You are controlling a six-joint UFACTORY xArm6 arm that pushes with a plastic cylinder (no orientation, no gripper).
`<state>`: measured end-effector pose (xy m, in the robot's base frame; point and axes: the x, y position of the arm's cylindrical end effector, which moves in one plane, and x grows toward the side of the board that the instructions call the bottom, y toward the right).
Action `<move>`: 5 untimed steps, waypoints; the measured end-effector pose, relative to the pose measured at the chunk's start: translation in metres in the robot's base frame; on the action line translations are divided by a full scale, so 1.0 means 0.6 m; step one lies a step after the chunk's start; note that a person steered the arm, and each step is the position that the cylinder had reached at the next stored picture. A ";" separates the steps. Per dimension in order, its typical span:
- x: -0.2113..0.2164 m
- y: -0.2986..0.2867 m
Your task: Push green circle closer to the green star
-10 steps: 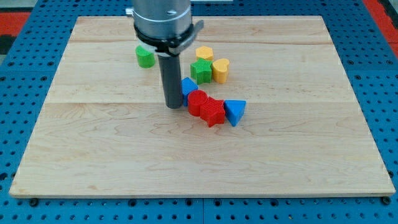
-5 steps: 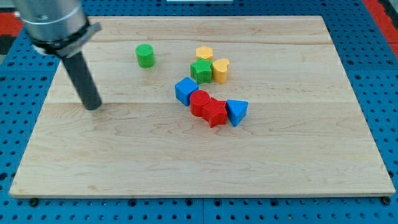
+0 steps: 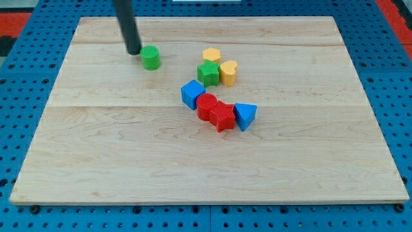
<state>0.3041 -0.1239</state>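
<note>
While my tip point(image 3: 133, 51), a bare gripperless rod, sits just left of the green circle point(image 3: 150, 57), the green star point(image 3: 208, 73) lies well right.

No text, label, brand, number or sign can be read anywhere in the view; none is carried by the wooden board point(image 3: 206, 154), by the blue pegboard point(image 3: 402, 96) around it, by the rod or by any of the blocks.
</note>
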 end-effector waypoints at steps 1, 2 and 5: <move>0.016 0.077; 0.017 0.067; 0.051 0.021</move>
<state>0.3350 -0.1115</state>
